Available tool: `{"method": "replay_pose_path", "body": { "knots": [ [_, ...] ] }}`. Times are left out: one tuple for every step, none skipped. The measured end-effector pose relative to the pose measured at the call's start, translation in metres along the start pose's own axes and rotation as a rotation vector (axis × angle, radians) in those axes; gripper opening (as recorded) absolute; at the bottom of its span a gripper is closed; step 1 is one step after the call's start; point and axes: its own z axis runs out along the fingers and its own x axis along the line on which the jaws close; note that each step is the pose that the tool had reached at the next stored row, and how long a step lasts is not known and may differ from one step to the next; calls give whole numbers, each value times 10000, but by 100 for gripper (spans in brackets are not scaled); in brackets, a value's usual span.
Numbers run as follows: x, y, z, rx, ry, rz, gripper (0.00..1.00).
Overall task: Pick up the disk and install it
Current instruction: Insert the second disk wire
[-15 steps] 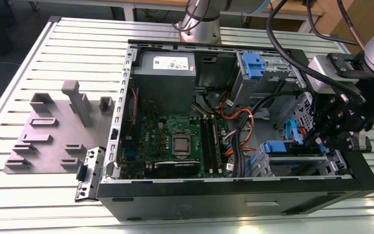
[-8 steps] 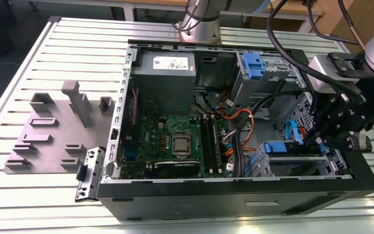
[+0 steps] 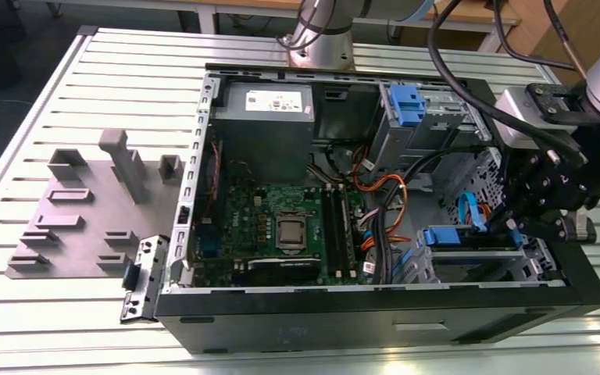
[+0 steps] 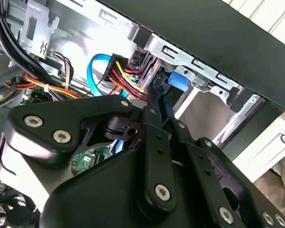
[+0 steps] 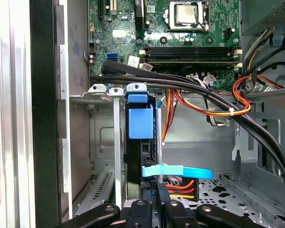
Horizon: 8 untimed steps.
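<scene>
1. Far over on the exterior view's left there's a grey fixture plate [image 3: 71, 226] with upright blocks and slots. My guess is that's where loose parts get parked. A small metal bracket [image 3: 141, 277] leans against the outside of the case [image 3: 383, 301].
2. The case lies on its side with the panel off, so the motherboard [image 3: 279, 226] faces up and everything can be reached from above. The grey power supply [image 3: 263, 105] sits at the back.
3. Further right, another blue-tabbed caddy [image 3: 405, 105] sits in its own metal cage. It's not the one in play.
4. The disk [image 3: 452, 236] stands on edge in the lower drive bay at the front corner. In the first wrist view its blue tab [image 5: 140, 123] sits between the bay's metal rails, so it looks to me like it's already slotted in, or nearly. Can't tell if it's fully seated.
5. A bundle of cables [image 5: 218, 107] arcs over that corner and crowds the bay.
6. The gripper [image 3: 519, 226] is down inside the case right at the disk's end, lined up with the slot. Honestly can't tell whether it's clamped or spread.
</scene>
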Motion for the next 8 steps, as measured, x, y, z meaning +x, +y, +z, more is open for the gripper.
{"method": "replay_pose_path", "body": {
  "knots": [
    [4,0,0,0,-9,0,17],
    [8,0,-1,0,-12,0,17],
    [12,-1,-2,0,-15,0,17],
    [16,-1,-2,0,-20,0,17],
    [19,-1,-1,-1,-29,0,17],
    [22,-1,-2,-2,-39,0,17],
    [25,-1,-2,-2,-65,0,17],
    [28,-1,-2,-3,-88,0,17]
  ]
}}
